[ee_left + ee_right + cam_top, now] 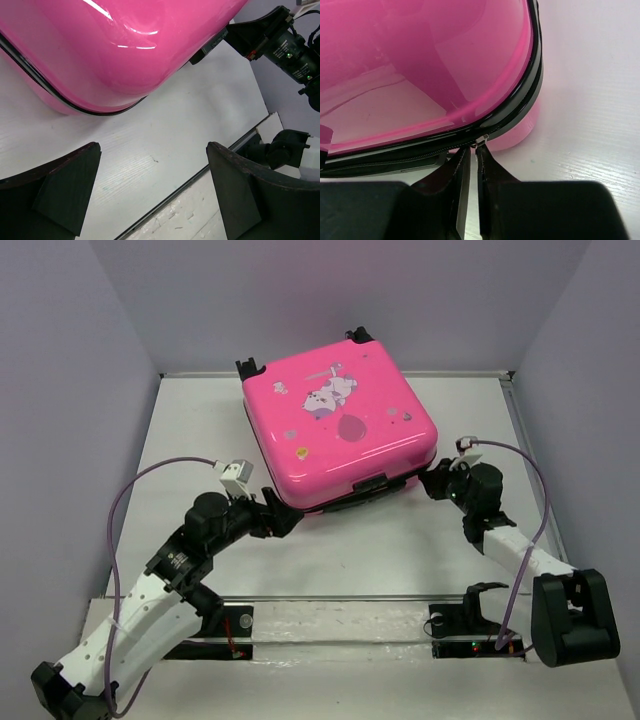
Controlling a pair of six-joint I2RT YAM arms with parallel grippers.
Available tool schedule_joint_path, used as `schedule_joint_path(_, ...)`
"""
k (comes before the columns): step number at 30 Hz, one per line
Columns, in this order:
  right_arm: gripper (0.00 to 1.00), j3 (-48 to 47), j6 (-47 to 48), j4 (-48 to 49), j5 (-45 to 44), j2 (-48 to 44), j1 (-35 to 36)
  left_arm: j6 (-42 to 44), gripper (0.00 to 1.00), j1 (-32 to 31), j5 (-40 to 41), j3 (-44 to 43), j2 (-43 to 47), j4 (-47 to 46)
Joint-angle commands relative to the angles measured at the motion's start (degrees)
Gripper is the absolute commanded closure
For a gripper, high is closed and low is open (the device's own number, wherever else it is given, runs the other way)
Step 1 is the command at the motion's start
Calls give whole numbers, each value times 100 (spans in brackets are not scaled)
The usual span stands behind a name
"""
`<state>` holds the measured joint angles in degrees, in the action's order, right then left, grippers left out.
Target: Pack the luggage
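Note:
The luggage is a bright pink hard-shell suitcase lying flat on the white table with its lid down and the cartoon print facing up. My left gripper is open and empty at its front left corner, just short of the shell; in the left wrist view the gripper has bare table between its fingers. My right gripper is at the front right corner. In the right wrist view it is shut on the small metal zipper pull at the black zipper trim of the suitcase.
Grey walls enclose the table on three sides, close behind the suitcase. A raised rim runs along the table's right side. A metal rail crosses the near edge in front of the arm bases. The right arm shows in the left wrist view.

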<state>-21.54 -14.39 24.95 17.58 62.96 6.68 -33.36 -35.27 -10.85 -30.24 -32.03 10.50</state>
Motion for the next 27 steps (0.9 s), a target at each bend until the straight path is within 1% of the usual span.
schedule_joint_path(1, 89, -70, -81, 1239, -97, 102, 18, 76, 1, -15, 22, -298, -75, -400)
schedule_joint_path(3, 93, 61, -160, 1363, -97, 111, 18, 58, 2, -15, -39, -229, -75, -574)
schedule_joint_path(7, 93, 307, -510, 1539, 245, 138, 18, 40, 2, -15, -102, -149, -242, -979)
schedule_joint_path(8, 93, 352, -555, 1522, 263, 138, 157, 32, 2, -15, -23, -158, -312, -1015)
schedule_joint_path(9, 93, 378, -556, 1417, 159, 112, 280, 23, 2, -15, 47, -166, -347, -1241)
schedule_joint_path(10, 93, 396, -512, 1112, 27, 68, 421, 14, 2, -15, 135, -175, -374, -1313)
schedule_joint_path(11, 93, 396, -503, 926, -261, -46, 727, -21, 2, -15, 232, -184, -444, -1410)
schedule_joint_path(13, 93, 379, -538, 583, -492, -204, 1079, -12, 2, -15, 259, -219, -567, -1744)
schedule_joint_path(14, 93, 361, -573, 224, -728, -292, 1273, 14, 2, -15, 311, -245, -759, -1814)
schedule_joint_path(15, 93, 344, -634, 64, -817, -441, 1675, 32, 2, -15, 312, -315, -856, -1945)
schedule_joint_path(16, 93, 326, -670, -285, -905, -503, 1862, 40, 2, -15, 312, -333, -962, -2016)
schedule_joint_path(18, 93, 256, -758, -665, -1177, -670, 2318, 23, 2, -15, 321, -325, -1243, -2262)
schedule_joint_path(19, 93, 238, -801, -997, -1248, -723, 2434, 14, 2, -15, 294, -316, -1322, -2359)
schedule_joint_path(21, 93, 238, -916, -1141, -1197, -811, 2610, -73, 2, -24, 207, -316, -1534, -2622)
schedule_joint_path(23, 93, 221, -1153, -1133, -1003, -742, 3004, -135, 2, -24, 154, -333, -1700, -2781)
schedule_joint_path(24, 93, 142, -1267, -1115, -1037, -576, 3476, -161, 2, -24, 110, -377, -1753, -2912)
schedule_joint_path(27, 93, -174, -1198, -1430, -1503, -233, 4042, -118, 2, -24, 145, -491, -1920, -3010)
